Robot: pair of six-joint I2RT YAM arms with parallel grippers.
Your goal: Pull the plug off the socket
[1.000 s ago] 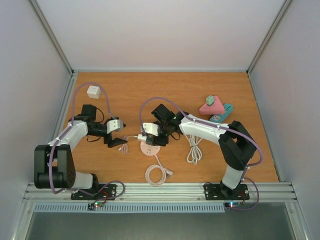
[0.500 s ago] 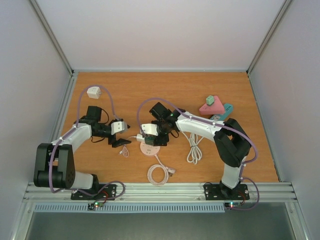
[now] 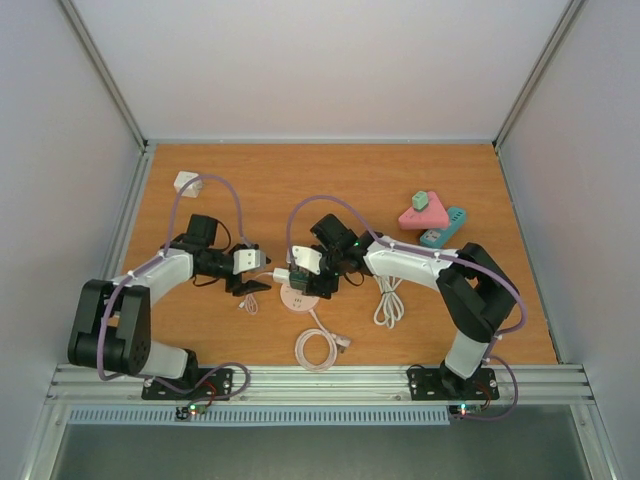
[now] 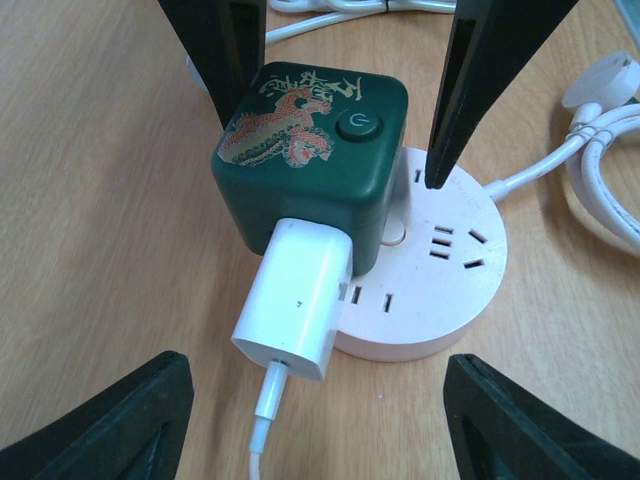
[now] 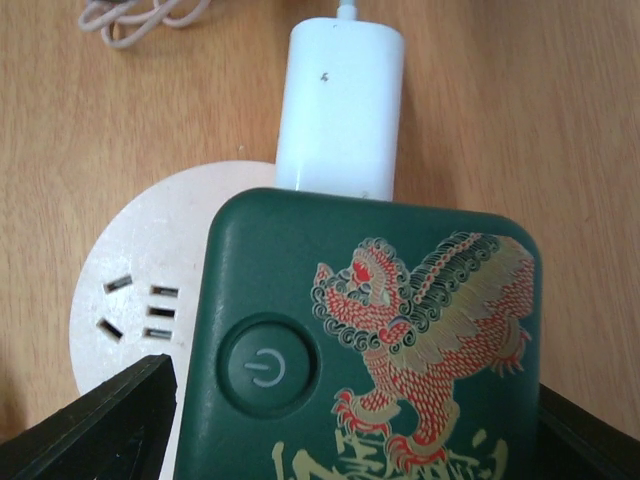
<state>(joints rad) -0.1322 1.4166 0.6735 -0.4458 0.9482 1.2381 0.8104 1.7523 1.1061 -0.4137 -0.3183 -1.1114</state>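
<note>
On the table [image 3: 330, 175], left of centre, lies a round pale socket [image 4: 450, 290]. A dark green cube [image 4: 310, 170] with a red-and-gold beast on top and a power button [image 4: 358, 125] sits on it. The white plug [image 4: 295, 300] is still pushed into the cube's left side, overhanging the socket's rim, and its thin lead runs off toward the left arm. The left gripper [image 4: 315, 365] is low over the table just left of the socket and faces the plug. Its jaws are wide, one finger [image 4: 120, 420] on each side of the plug's tail, and neither touches it. The right gripper [image 5: 355, 385] comes at the cube from the right and stands over it, jaws wide and astride it. In the left wrist view one of its fingers [image 4: 470, 70] hangs over the socket clear of the cube. The other stands close at the cube's far corner; I cannot tell whether it touches. Nothing is held by either gripper. A coiled white cable [image 3: 318, 348] lies near the socket on its near side, and a looped one [image 3: 388, 300] lies to its right. A small white block [image 3: 186, 182] sits far left, and pink and teal blocks [image 3: 432, 218] sit far right.
</note>
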